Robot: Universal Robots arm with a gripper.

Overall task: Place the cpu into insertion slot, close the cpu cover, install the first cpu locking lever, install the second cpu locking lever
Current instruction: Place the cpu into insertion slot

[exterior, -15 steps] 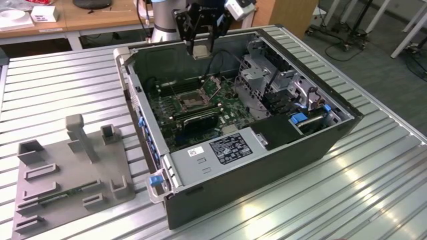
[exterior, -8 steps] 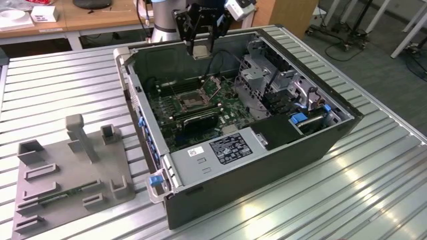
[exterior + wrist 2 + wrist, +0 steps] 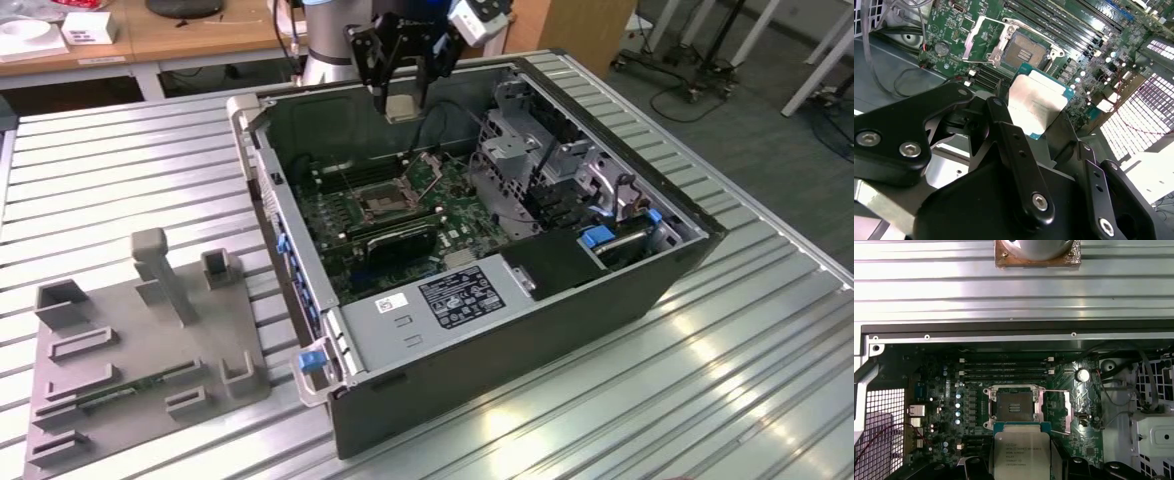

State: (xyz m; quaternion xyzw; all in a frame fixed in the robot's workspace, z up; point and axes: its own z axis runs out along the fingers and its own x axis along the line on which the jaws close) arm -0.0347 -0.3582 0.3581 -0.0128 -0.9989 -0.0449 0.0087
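My gripper (image 3: 400,92) hangs above the open computer case, shut on the cpu (image 3: 400,106). The cpu (image 3: 1021,454) is a flat silvery square on a green-edged base, gripped by two opposite edges between dark fingers (image 3: 1004,127). It is held in the air, apart from the board. The insertion slot (image 3: 1015,405) lies uncovered below it on the green motherboard, with a dark centre and a silvery rim. In the second wrist view the insertion slot (image 3: 1025,50) sits just beyond the cpu (image 3: 1036,105). The cpu cover (image 3: 1066,412) is swung open beside the slot, a silvery frame (image 3: 978,39).
The black case (image 3: 534,330) lies on its side on a ribbed metal table (image 3: 120,180). Drive cages (image 3: 534,170) crowd the board's right side in the exterior view. Long memory slots (image 3: 1004,371) run beside the socket. A grey fixture (image 3: 147,350) sits at the exterior view's left.
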